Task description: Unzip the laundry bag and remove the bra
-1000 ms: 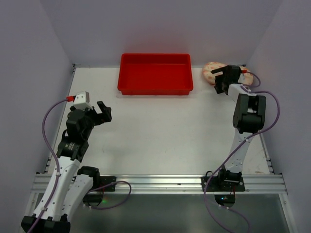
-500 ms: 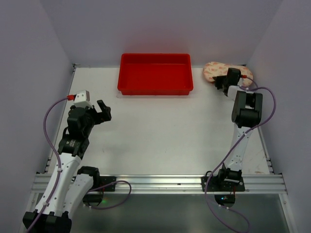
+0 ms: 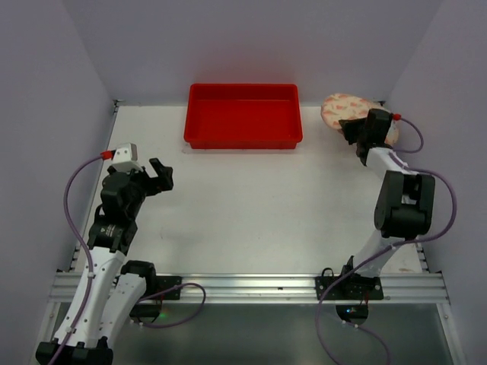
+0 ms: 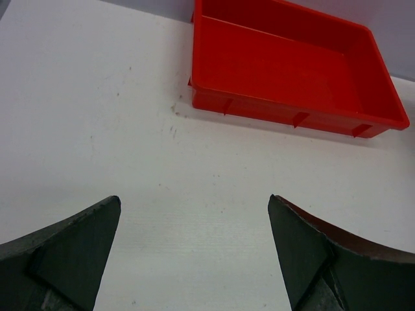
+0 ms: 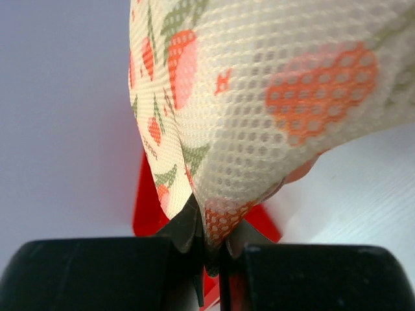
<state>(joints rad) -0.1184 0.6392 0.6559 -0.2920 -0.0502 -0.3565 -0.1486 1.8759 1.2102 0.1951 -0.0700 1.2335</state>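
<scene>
From above we see a white table (image 3: 251,213) between pale walls (image 3: 46,91), with a red tray (image 3: 243,114) at the far edge. The laundry bag (image 3: 338,110) lies in the far right corner against the right gripper (image 3: 354,131), which gaped a second ago. Left wrist: the left gripper (image 4: 194,214) is wide open and empty. Right wrist: the jaws pinch the bag's mesh.

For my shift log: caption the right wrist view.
Right gripper shut on the printed cream mesh laundry bag, red plastic tray behind.

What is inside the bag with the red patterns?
Nothing inside shows. The laundry bag has printed mesh that covers whatever it holds, and no opening is visible in either view. The right gripper is shut on the bag's edge.
</scene>
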